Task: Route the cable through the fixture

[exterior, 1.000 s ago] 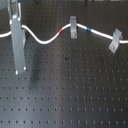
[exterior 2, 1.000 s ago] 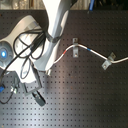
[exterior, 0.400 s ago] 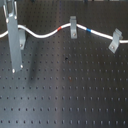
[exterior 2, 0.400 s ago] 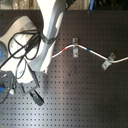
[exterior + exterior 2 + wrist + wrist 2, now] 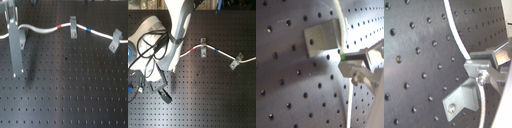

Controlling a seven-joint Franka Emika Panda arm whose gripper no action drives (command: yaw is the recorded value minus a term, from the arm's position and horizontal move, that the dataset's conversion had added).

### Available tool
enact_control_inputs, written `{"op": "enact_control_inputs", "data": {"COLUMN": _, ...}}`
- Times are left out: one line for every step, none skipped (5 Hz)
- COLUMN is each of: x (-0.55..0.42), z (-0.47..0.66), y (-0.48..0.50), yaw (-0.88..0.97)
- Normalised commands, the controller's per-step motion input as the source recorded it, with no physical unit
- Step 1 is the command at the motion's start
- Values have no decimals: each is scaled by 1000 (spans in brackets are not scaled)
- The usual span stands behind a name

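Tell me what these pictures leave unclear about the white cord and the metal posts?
- Long thin white cable: its ends run off the frame edges in the first exterior view.
- Small upright grey metal fixture: too small in the second exterior view to show whether the cord sits inside it.
- End effector: cut off by the first wrist view's edge and blurred, so open or shut is unclear.
- White robot arm: hides the cord's near end in the second exterior view.
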Motion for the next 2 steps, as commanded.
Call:
{"op": "enact_control_inputs", "data": {"x": -246, "z": 486, "y": 165, "yaw": 6}}
{"op": "enact_control_inputs", "data": {"x": -14, "z": 0, "y": 29, "yaw": 0}}
